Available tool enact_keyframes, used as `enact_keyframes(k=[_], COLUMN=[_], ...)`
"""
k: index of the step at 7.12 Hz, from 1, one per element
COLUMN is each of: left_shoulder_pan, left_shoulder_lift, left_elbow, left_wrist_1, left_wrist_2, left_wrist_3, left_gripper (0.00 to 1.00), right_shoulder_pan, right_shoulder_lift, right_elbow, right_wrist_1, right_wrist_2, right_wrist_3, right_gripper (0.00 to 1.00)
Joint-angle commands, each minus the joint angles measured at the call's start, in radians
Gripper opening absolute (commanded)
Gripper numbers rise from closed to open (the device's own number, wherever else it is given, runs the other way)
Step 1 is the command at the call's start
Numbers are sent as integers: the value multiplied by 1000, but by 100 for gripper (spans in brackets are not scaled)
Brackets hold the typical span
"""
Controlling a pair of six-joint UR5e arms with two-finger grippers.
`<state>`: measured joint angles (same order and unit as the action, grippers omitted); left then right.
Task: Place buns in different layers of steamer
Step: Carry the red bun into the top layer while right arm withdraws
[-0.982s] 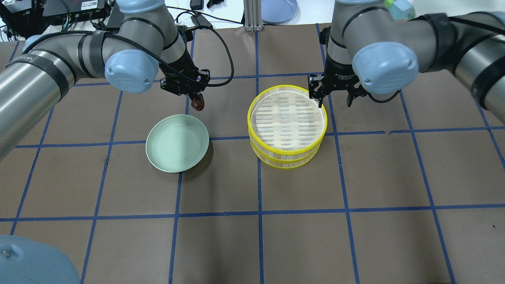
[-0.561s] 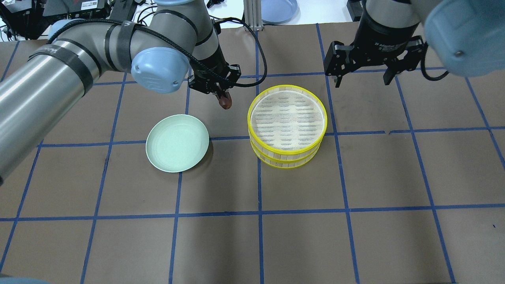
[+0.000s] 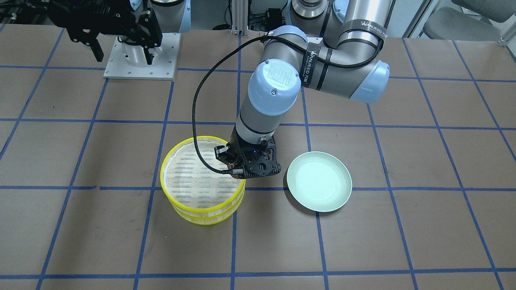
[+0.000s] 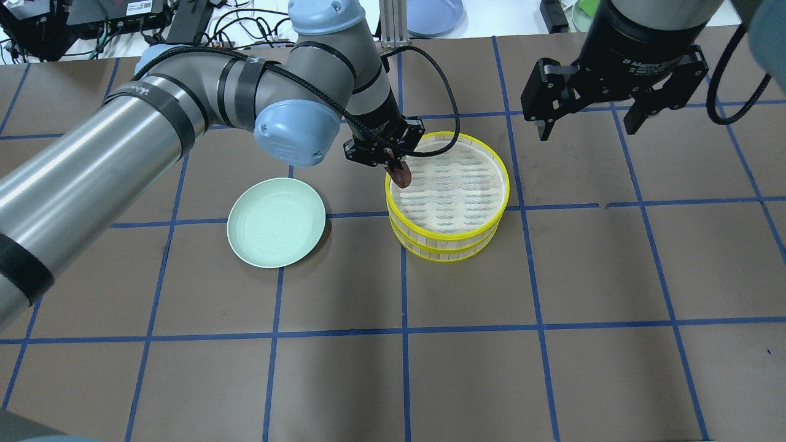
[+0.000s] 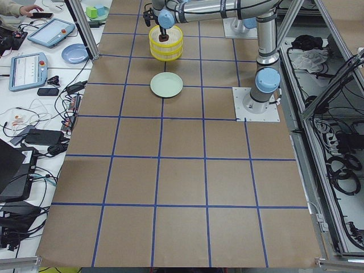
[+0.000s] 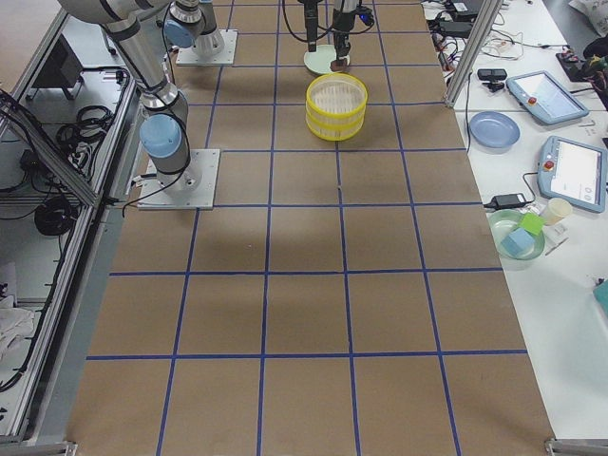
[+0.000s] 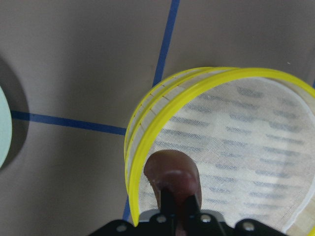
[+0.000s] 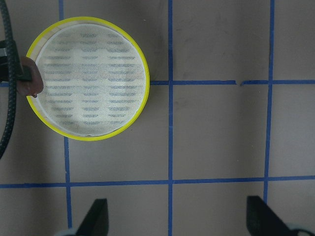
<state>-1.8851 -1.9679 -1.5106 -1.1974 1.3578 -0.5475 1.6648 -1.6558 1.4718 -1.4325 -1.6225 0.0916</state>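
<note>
Holding: brown bun [image 4: 401, 177] in left gripper [image 4: 396, 172], at edge of top layer [image 4: 506, 184]

Overhead view. Two yellow-rimmed steamer trays stacked; the top layer sits on the lower layer [image 4: 451, 255], whose inside is hidden. The left gripper is clamped on the brown bun, which hangs just inside the top layer's rim on the side facing the plate [image 4: 276, 222]. The pale green plate lies on the table [image 4: 552, 368], beside the stack and apart from it. The right gripper [image 4: 587, 132] is raised beyond the stack, fingers spread wide, nothing between them.

Front-facing view. The left gripper reaches down at the stack's plate-side rim; the bun shows only as a reddish patch between the fingers. The right gripper is high near its base.

Left side view. Stack far off, plate nearer the camera, bun a dark spot over the stack.

Right side view. Stack nearer, plate behind it.

Left wrist view. Bun pinched between both fingers, over the whitish mesh just inside the yellow rim. Whether it touches the mesh I cannot tell.

Right wrist view. Two fingertips far apart at the bottom edge; the stack sits at upper left, the bun at its left rim.
</note>
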Motion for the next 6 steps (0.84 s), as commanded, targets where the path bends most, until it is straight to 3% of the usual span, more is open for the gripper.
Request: enact_keyframes(k=[1,2,3,4,6], left_shoulder_pan=[-20,-25,-28,-31,-32], left_shoulder_lift=[-25,-28,-32,-32,-31], left_elbow=[-3,-7,-23,-42,-48], left_wrist_1=[21,28,45,68,85], left_wrist_2=[-22,-22,-22,-20,-20], left_wrist_3=[-43,-43,-48,-49,-49], left_gripper=[11,67,92,98,99], right_shoulder_pan=[1,0,0,0,1], right_shoulder_lift=[-1,-1,1,1,1], right_elbow=[1,1,1,2,2], right_wrist_1=[7,7,7,7,7], right_wrist_2=[0,0,0,0,0], right_wrist_3=[-3,-3,-3,-3,-3], right_gripper=[100,100,100,100,100])
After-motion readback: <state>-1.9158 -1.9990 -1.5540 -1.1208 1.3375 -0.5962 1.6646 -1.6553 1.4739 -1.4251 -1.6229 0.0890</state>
